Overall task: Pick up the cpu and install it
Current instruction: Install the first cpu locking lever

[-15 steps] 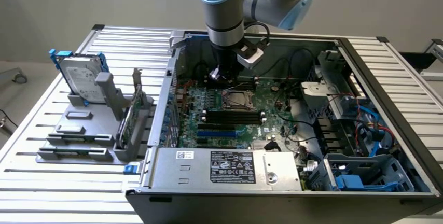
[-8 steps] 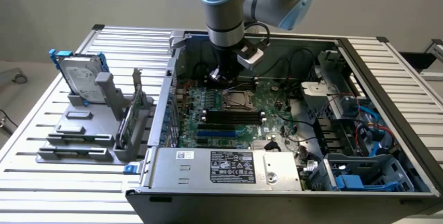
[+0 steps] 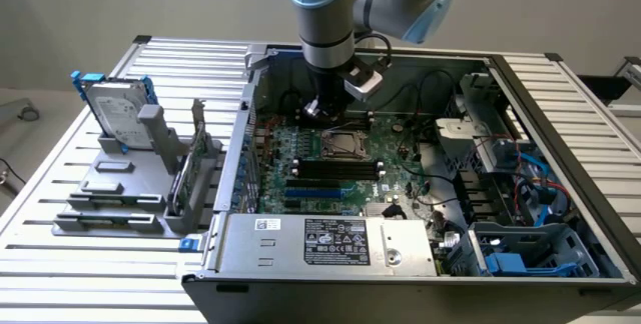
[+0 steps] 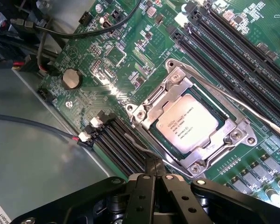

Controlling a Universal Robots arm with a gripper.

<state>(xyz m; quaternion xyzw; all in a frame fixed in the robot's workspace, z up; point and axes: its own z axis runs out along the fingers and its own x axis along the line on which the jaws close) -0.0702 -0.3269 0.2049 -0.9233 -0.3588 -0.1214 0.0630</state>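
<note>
The cpu (image 4: 187, 123), a flat silvery square with printed text, lies seated in the metal-framed socket (image 4: 147, 109) of the green motherboard (image 4: 126, 56), with the load frame down over its edges. My gripper (image 4: 154, 164) is shut with nothing between its black fingertips, which meet just beside the socket's corner, close to a thin wire lever (image 4: 136, 143). In the exterior view the gripper (image 3: 314, 109) hangs low inside the open computer case, just behind the socket (image 3: 344, 144).
Black memory slots (image 4: 116, 144) flank the socket on both sides. A coin battery (image 4: 71, 78) and black cables (image 4: 60, 32) lie nearby. A second long wire lever (image 4: 238, 105) crosses beside the socket. Outside the case, a hard drive (image 3: 116, 114) stands in a grey rack.
</note>
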